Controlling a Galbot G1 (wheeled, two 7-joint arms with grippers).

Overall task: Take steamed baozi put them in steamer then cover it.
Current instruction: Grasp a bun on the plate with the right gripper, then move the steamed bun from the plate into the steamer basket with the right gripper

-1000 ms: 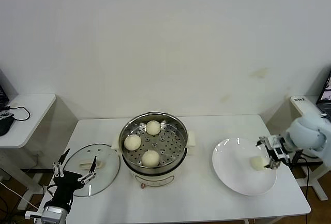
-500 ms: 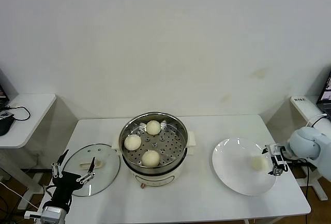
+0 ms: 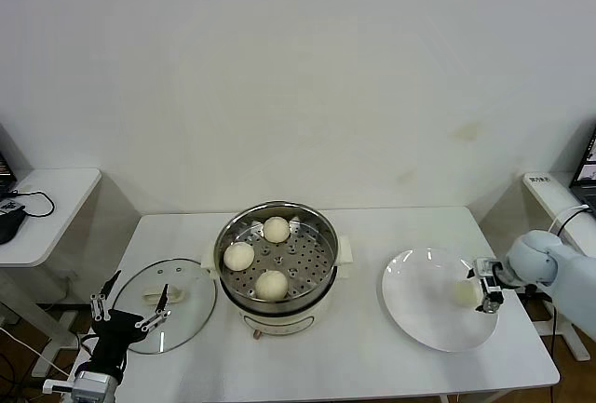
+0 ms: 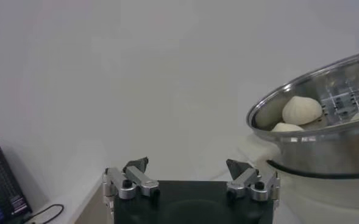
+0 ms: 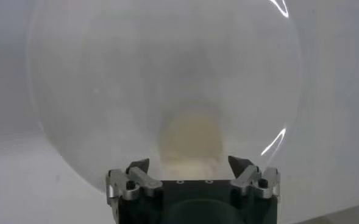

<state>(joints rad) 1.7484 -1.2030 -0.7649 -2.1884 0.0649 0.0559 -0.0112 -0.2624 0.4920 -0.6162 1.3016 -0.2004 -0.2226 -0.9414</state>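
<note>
The steamer [image 3: 323, 235] stands mid-table with three steamed baozi [image 3: 271, 284] on its perforated tray; the left wrist view shows its steel rim [image 4: 325, 131] and the buns [image 4: 301, 109] inside. A further baozi [image 3: 463, 293] lies on the white plate [image 3: 424, 315] at the right. My right gripper [image 3: 484, 287] is low at the plate's right edge, open, with that baozi [image 5: 191, 143] between its fingertips [image 5: 240, 163], which stand a little apart from it. The cover [image 3: 182, 282], a glass lid, lies flat left of the steamer. My left gripper [image 3: 128, 305] hangs open over the lid's near-left edge, holding nothing.
A white side table [image 3: 42, 208] with a dark device and cable stands at the far left. Another white stand [image 3: 549, 189] is at the far right, beyond the table edge. The steamer's cream base juts out beside the pot.
My right gripper has turned and dropped low by the plate's right edge, its fingers now straddling the baozi there. The left gripper has sunk slightly.
</note>
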